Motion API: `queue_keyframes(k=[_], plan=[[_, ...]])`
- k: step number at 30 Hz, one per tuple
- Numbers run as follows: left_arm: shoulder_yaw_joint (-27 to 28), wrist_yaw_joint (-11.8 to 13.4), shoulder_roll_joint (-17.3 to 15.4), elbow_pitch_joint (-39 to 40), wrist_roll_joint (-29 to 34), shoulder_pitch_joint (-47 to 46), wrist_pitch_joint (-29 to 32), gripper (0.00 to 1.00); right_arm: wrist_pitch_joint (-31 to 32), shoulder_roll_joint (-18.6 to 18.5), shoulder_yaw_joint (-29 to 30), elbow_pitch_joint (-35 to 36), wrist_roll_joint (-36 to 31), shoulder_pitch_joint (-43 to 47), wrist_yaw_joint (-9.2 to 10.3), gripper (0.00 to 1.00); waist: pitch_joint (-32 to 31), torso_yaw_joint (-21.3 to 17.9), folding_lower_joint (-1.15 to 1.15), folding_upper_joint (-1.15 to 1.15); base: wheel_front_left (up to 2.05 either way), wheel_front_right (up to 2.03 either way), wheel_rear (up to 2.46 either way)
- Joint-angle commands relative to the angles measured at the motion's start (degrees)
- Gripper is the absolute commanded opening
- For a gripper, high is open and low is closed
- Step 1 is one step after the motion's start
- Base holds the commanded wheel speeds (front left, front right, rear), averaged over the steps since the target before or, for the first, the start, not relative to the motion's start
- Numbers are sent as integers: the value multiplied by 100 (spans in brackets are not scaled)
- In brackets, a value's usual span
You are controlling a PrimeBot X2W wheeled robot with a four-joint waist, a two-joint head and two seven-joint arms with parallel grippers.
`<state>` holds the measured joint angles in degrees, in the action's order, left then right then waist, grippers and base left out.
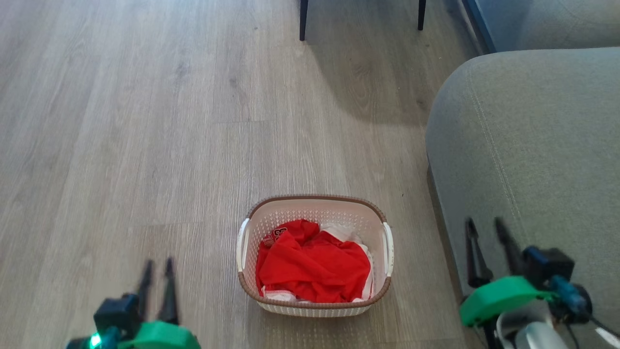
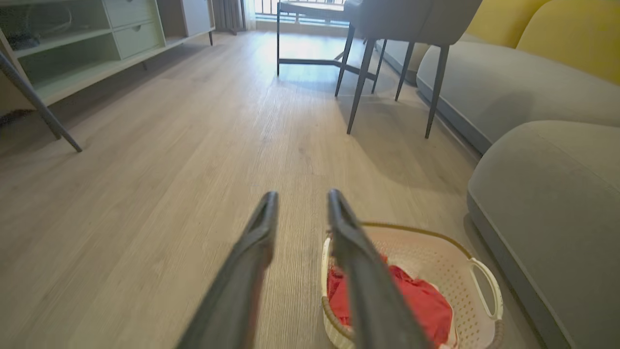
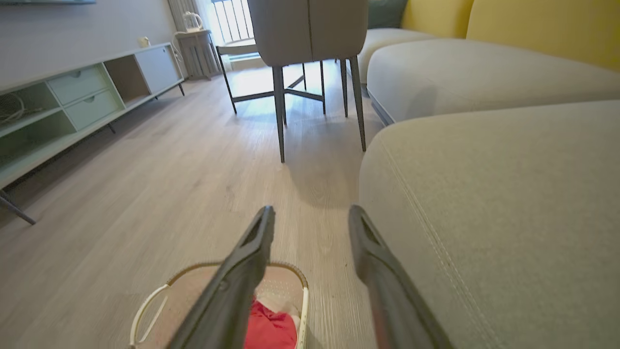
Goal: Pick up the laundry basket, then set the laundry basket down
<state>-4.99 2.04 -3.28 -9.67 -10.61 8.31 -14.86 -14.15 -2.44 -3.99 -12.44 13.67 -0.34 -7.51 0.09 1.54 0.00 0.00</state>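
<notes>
Laundry basket [image 1: 317, 198] stands upright on the floor [image 1: 145, 121]. Its long axis runs across the head view, with a handle at each end and red cloth [image 1: 315, 264] inside. The sofa [image 1: 533, 145] is near its right end — open floor lies left and ahead. The left gripper [image 1: 159, 264] and right gripper [image 1: 484, 223] flank it, not touching — fingers of both apart, empty.

The basket [image 1: 310, 215] is perforated cream plastic with a brown woven-look rim. Inside it lies soft red cloth [image 1: 315, 266]. Under it, matt wood-grain floor [image 1: 145, 121]; beside it, grey woven-fabric sofa [image 1: 533, 145].
</notes>
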Motion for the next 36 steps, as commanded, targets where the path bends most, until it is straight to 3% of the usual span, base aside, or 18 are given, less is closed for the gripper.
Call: queue_keyframes(k=[1, 36], plan=[[-3, -1, 1, -69, -4, 10, 1, 0, 1, 4, -3, -58, 4, 17, 0, 0, 0, 0, 0, 0, 0, 0, 0], [296, -247, 12, -295, -2111, -339, 555, 0, 439, -87, 147, -196, 2133, -71, 1, 0, 2, -40, 0, 0, 0, 0, 0]])
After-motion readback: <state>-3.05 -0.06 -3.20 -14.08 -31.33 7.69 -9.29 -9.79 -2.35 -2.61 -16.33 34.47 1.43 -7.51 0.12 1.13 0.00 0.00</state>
